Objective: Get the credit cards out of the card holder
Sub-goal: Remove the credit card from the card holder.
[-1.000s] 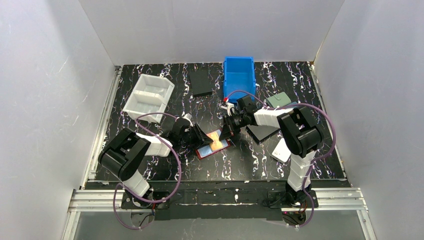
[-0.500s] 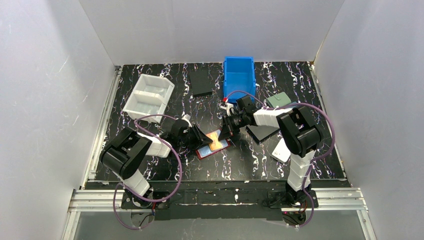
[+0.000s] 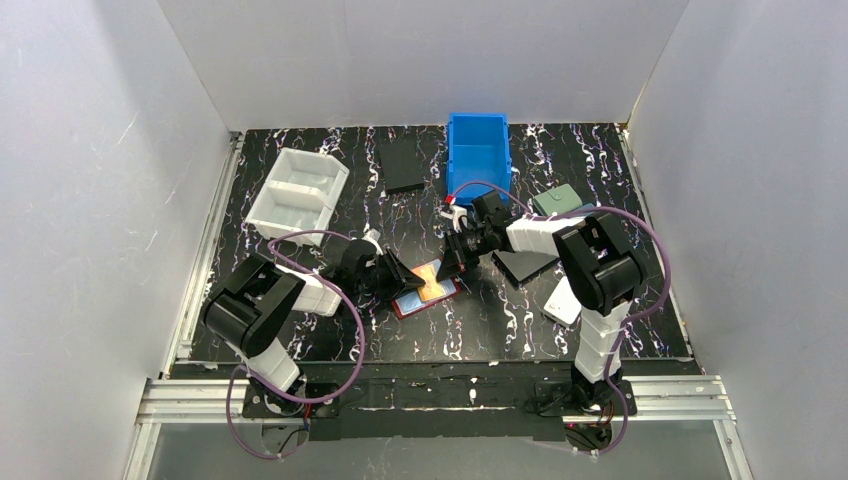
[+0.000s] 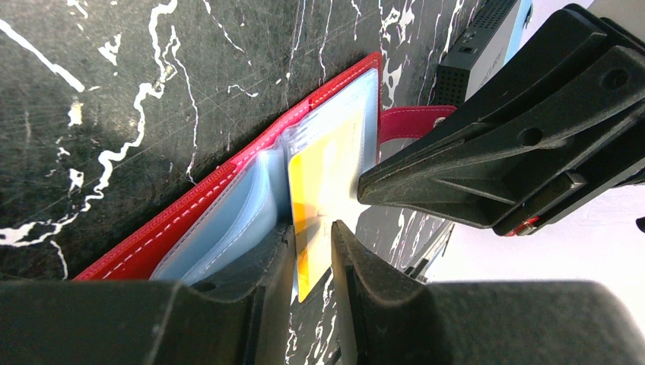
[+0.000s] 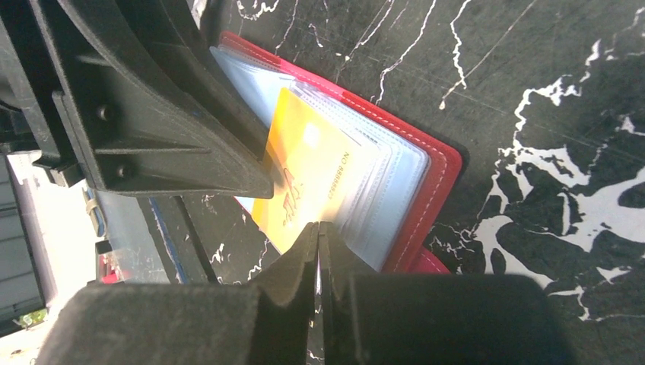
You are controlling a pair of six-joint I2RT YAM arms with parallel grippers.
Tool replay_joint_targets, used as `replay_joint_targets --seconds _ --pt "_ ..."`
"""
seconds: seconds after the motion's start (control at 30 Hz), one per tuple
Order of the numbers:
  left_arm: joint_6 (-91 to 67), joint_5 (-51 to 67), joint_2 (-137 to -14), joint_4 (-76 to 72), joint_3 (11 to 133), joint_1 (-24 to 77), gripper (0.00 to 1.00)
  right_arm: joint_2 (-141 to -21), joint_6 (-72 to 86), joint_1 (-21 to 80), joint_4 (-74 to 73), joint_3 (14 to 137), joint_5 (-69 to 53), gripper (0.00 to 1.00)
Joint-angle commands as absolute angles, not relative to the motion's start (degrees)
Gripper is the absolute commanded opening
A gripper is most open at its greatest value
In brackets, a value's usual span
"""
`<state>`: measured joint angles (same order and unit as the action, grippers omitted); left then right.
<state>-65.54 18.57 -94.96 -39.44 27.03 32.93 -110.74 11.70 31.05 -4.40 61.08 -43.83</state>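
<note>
Credit cards: an orange card [image 4: 319, 198] sits in the open red card holder [image 3: 425, 291] at frame centre, between the left gripper's part-open fingers; the right gripper [image 5: 318, 251] is pressed together, fingertips touching the holder.

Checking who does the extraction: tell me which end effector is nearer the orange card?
Left. The left end effector straddles the orange card's edge; the right end effector, shut, sits beside it.
</note>
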Motion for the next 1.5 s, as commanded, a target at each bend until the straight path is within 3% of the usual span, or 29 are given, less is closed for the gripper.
replay_joint_targets --seconds 0.0,0.13,0.23,0.37,0.47,0.57,0.7,0.8,0.9,1.0,1.03,1.1,1.2,1.3,1.47 --pt "-65.5 19.6 -96.9 -39.2 26.6 34.4 0.23 -115.0 12.5 33.5 -2.5 59.9 -48.4 0.11" --pt "-65.5 19.7 -97.2 -39.5 26.6 34.4 0.23 -114.3 8.2 34.3 -7.9 61.1 -32.4 0.1" --pt "-65.6 19.8 -97.5 -39.6 26.7 34.4 0.23 -116.3 10.3 33.2 -6.5 61.1 -42.0 0.1" --pt "-65.7 19.8 -97.5 -39.7 26.7 34.4 0.23 -115.2 8.4 34.2 -9.0 61.4 -30.6 0.08" --pt "-65.7 19.8 -97.7 -39.8 26.7 34.4 0.23 -117.4 12.5 33.4 -5.3 60.9 -45.9 0.09" --pt "-65.8 20.0 -97.6 -39.9 26.7 34.4 0.23 -116.2 9.5 33.9 -8.0 61.2 -35.2 0.07" --pt "-65.8 19.8 -97.4 -40.1 26.5 34.4 0.23 -117.2 13.9 33.1 -3.8 60.4 -48.5 0.08" --pt "-65.9 19.9 -97.5 -40.2 26.5 34.3 0.23 -115.8 9.2 33.8 -8.3 61.2 -33.3 0.06" --pt "-66.0 19.8 -97.5 -40.3 26.4 34.3 0.23 -118.2 13.8 32.3 -3.8 60.5 -49.3 0.08" --pt "-66.1 20.0 -97.5 -40.4 26.4 34.2 0.22 -116.7 9.2 33.1 -9.3 61.7 -34.9 0.07" --pt "-66.1 19.8 -97.5 -40.4 26.3 34.2 0.22 -117.0 10.1 32.3 -8.3 61.3 -37.7 0.07" --pt "-66.2 19.8 -97.5 -40.4 26.2 34.1 0.2 -118.1 12.6 32.0 -5.7 60.9 -46.7 0.08" --pt "-66.2 20.1 -97.8 -40.6 26.3 33.9 0.13 -117.3 9.7 32.9 -8.4 61.8 -39.0 0.08" --pt "-66.2 19.9 -98.2 -40.7 26.2 33.8 0.0 -118.3 9.8 32.4 -8.7 61.9 -38.8 0.09" --pt "-66.3 19.8 -98.0 -41.3 24.9 33.2 0.0 -118.1 9.1 32.2 -9.6 62.0 -35.1 0.1"
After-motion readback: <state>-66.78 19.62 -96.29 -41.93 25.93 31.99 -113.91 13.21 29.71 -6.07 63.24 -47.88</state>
